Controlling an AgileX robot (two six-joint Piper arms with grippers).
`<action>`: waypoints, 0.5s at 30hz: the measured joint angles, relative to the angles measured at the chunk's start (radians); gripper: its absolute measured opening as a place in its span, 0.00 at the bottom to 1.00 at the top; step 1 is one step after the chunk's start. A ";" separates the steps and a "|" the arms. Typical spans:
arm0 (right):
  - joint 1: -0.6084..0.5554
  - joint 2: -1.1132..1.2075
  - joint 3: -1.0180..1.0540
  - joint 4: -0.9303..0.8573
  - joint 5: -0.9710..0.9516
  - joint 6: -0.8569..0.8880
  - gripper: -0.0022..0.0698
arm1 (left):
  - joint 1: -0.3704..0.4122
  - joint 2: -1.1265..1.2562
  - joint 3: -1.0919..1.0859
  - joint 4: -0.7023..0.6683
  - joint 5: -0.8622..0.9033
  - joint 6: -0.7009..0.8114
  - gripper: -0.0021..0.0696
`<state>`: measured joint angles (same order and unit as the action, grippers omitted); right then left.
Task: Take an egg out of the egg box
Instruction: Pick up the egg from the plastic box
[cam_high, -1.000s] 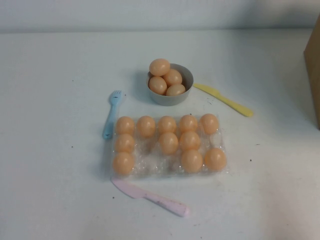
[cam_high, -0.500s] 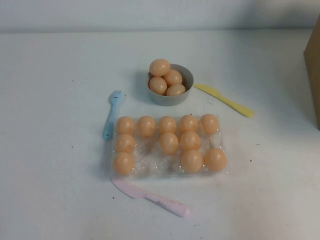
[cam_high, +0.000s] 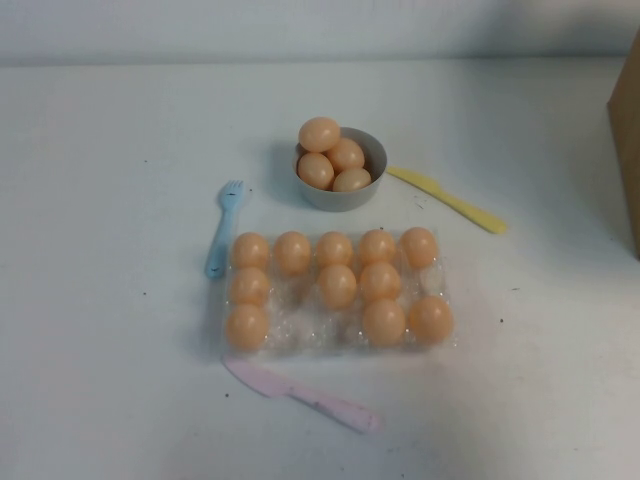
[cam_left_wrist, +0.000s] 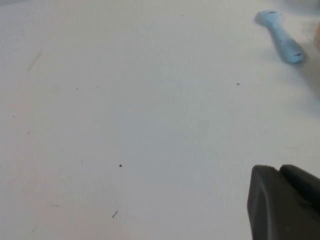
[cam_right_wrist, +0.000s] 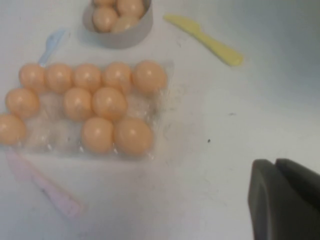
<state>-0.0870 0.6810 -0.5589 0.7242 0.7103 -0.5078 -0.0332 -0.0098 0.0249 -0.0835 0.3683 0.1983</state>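
The egg box (cam_high: 298, 318) is a clear crinkly plastic tray in the middle of the table and holds several peach-orange eggs (cam_high: 337, 285), with some cups bare. In the right wrist view the egg box (cam_right_wrist: 50, 135) and its eggs (cam_right_wrist: 132, 135) lie ahead of my right gripper (cam_right_wrist: 276, 165), which hangs over bare table well apart from them, fingers pressed together and empty. My left gripper (cam_left_wrist: 280, 172) is over bare table away from the tray, fingers together and empty. Neither gripper shows in the high view.
A grey bowl (cam_high: 335, 198) with several eggs stands behind the tray. A blue fork (cam_high: 222, 228) lies to the tray's left, a yellow knife (cam_high: 447, 199) at its back right, a pink knife (cam_high: 300, 395) in front. A brown box (cam_high: 628, 140) stands at the right edge.
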 joint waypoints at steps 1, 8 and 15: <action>0.001 0.060 -0.052 -0.031 0.044 -0.002 0.01 | 0.000 0.000 0.000 0.000 0.000 0.000 0.02; 0.088 0.424 -0.408 -0.213 0.294 0.074 0.01 | 0.000 0.000 0.000 0.000 0.000 0.000 0.02; 0.314 0.743 -0.708 -0.574 0.468 0.285 0.01 | 0.000 0.000 0.000 0.000 0.000 0.000 0.02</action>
<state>0.2273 1.4238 -1.2673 0.1497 1.1783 -0.2228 -0.0332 -0.0098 0.0249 -0.0835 0.3683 0.1983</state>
